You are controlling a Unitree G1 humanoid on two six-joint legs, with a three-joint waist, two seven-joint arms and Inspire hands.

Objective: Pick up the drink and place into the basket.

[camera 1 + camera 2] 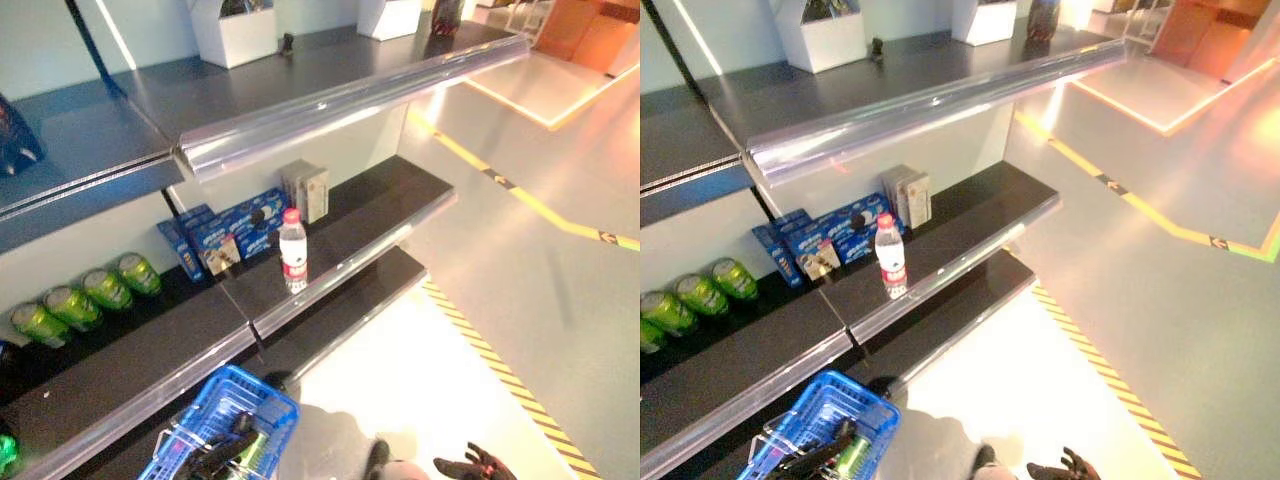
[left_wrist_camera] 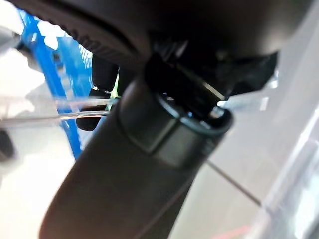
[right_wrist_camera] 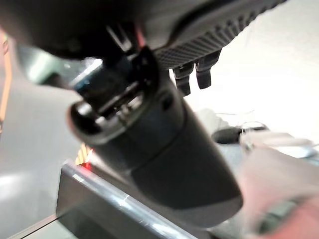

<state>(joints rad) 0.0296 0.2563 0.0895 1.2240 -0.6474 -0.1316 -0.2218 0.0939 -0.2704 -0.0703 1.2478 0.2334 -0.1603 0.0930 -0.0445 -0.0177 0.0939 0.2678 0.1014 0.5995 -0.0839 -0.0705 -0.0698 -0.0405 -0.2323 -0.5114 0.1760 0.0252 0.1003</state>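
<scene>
A clear water bottle (image 1: 292, 250) with a red cap and label stands upright near the front edge of the middle shelf (image 1: 370, 225). Several green cans (image 1: 95, 295) lie on the same shelf, further left. Low at the left hangs the blue wire basket (image 1: 262, 400), and something green (image 1: 851, 455) shows inside it. My left hand (image 1: 215, 455) is shut on the basket's handle (image 2: 75, 107). My right hand (image 1: 476, 465) hangs low at the right, far below the bottle, fingers (image 3: 192, 74) relaxed and holding nothing.
Blue snack boxes (image 1: 225, 232) and a grey carton (image 1: 307, 188) stand behind the bottle. The top shelf (image 1: 330, 85) juts out above it and carries white boxes (image 1: 235, 30). A lower shelf (image 1: 350, 315) sits under the bottle. Yellow striped tape (image 1: 500, 370) marks the floor.
</scene>
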